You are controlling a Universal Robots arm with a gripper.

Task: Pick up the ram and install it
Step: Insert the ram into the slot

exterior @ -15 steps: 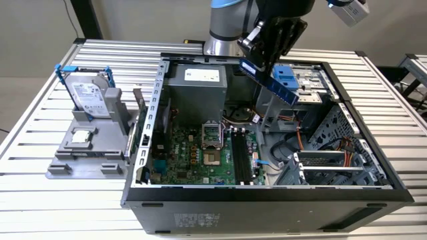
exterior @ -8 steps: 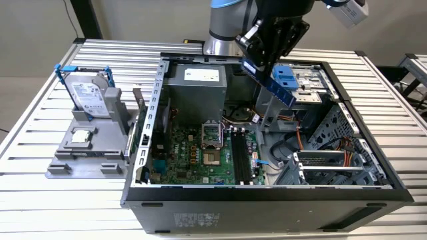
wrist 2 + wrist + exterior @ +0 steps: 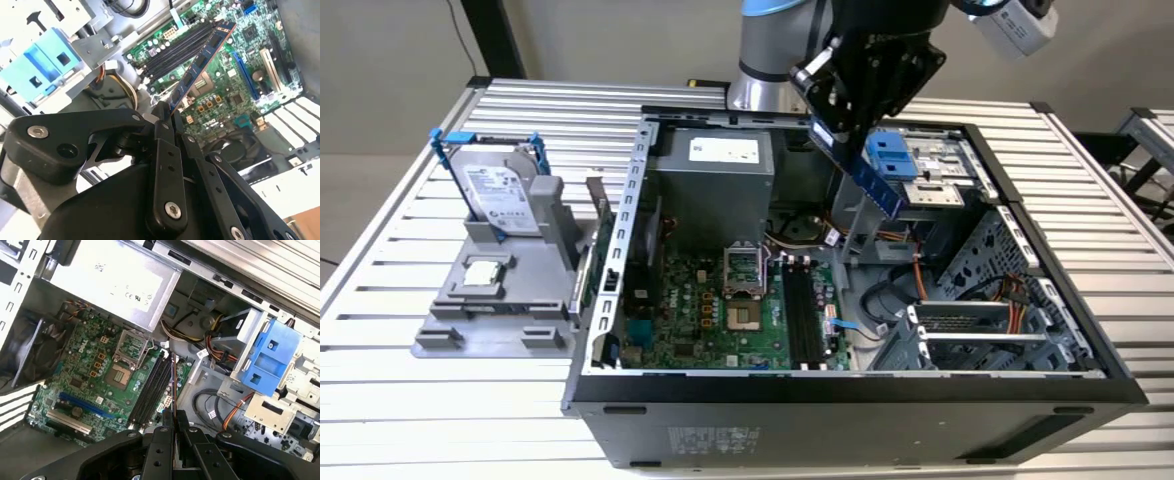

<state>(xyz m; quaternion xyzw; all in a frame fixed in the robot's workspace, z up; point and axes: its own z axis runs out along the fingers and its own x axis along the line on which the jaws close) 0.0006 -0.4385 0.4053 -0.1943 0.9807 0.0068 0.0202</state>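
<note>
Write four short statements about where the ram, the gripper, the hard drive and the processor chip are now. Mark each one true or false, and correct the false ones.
1. The gripper is shut on the ram. True.
2. The ram sits in one of the black slots. False: it hangs tilted above the open computer case, apart from the slots.
3. The hard drive stands upright in the grey holder, outside the case. True.
4. The processor chip lies inside the case. False: it lies on the grey holder, on the exterior view's left of the case.
</note>
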